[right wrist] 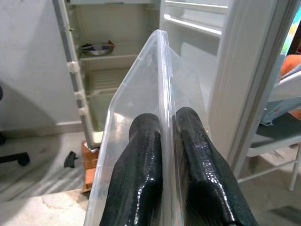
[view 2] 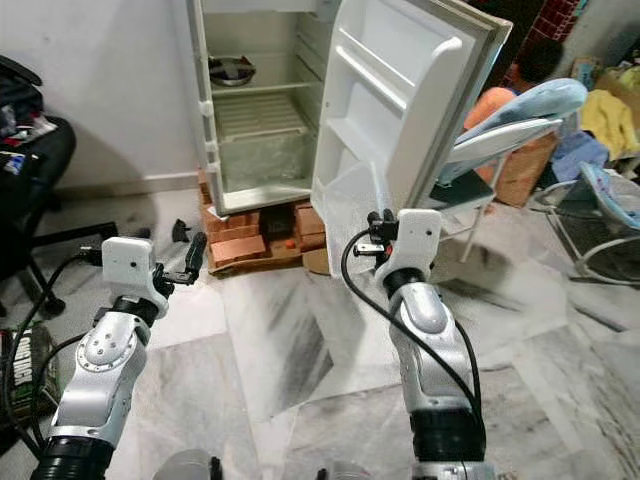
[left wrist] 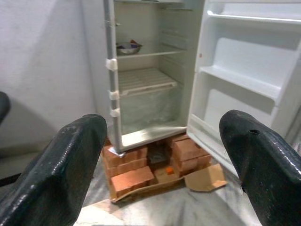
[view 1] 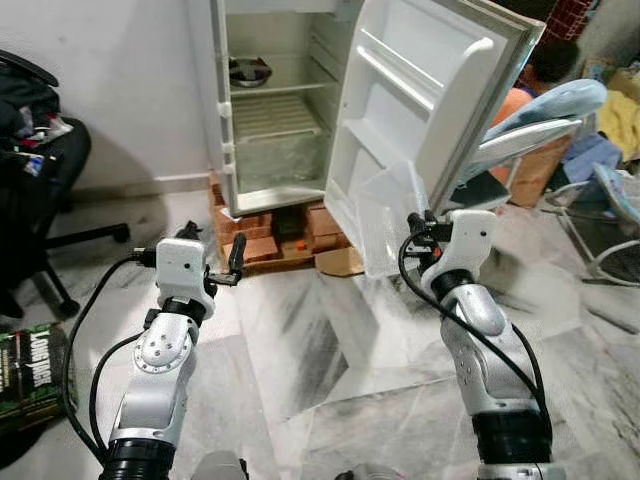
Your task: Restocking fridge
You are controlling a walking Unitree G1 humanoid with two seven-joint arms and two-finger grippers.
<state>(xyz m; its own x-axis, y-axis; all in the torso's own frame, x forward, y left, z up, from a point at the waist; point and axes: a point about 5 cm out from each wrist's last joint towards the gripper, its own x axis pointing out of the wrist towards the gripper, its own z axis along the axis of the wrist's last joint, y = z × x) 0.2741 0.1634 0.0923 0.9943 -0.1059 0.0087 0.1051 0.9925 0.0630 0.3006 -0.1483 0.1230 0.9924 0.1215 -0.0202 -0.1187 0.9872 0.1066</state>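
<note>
Fridge (view 1: 270, 110) stood open ahead, shelves bare except a bowl (view 1: 248, 72) far up. Right end effector (right wrist: 165, 141) clenched a clear plastic container (right wrist: 141, 108) near the door (view 1: 420, 110); left end effector (left wrist: 160, 155) released, empty. Restocking appeared barely begun.

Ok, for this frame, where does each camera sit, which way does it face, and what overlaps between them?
Left and right eye views: on the head, looking forward and down at the open fridge on bricks; both silver arms show.
Left wrist view: along the left gripper, fingers apart, aimed at the fridge shelves.
Right wrist view: along the right gripper, fingers shut on a clear plastic container.
Shared: all show the bowl on the upper shelf and the open door.
</note>
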